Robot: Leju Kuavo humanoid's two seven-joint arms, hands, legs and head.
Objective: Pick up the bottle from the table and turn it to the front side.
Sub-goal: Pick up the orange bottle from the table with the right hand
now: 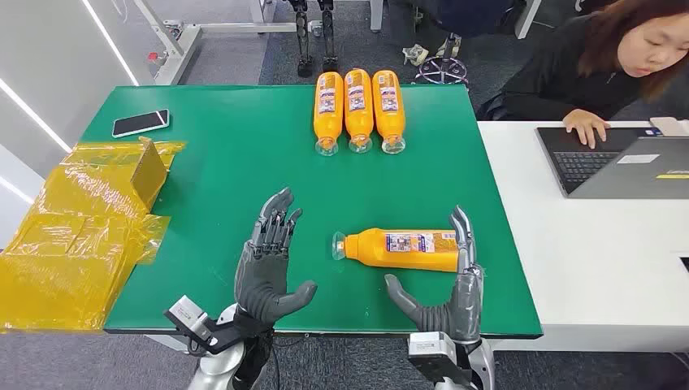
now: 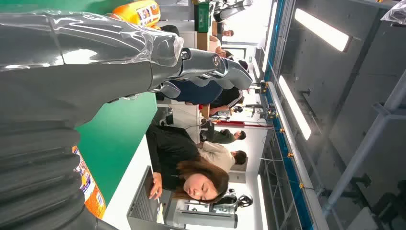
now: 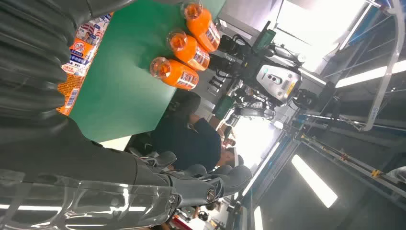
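Both hands are held open above the near edge of the green table [image 1: 227, 162], palms turned toward each other, with nothing grasped. Left hand [image 1: 268, 260] is raised at about 7 o'clock of the table's middle, its fingers spread and pointing toward 12 o'clock, well apart from the bottle. Right hand [image 1: 451, 284] is set at about 5 o'clock, thumb stretched toward 9 o'clock and fingers upright just beside the base end of the orange bottle [image 1: 398, 248]; whether the fingers touch it cannot be told. That bottle is lying on its side between the two hands, its clear cap pointing toward 9 o'clock and its printed label facing up. Three more orange bottles [image 1: 357, 110] are laid side by side at the table's 12 o'clock edge, caps toward the robot. A phone [image 1: 140, 123] is lying near the 10 o'clock corner, and yellow plastic-wrapped boxes [image 1: 73, 236] are stacked at 9 o'clock. At 2 o'clock a person [image 1: 601, 65] is seated at a white table [image 1: 585, 268] with a hand on a laptop [image 1: 617, 162].
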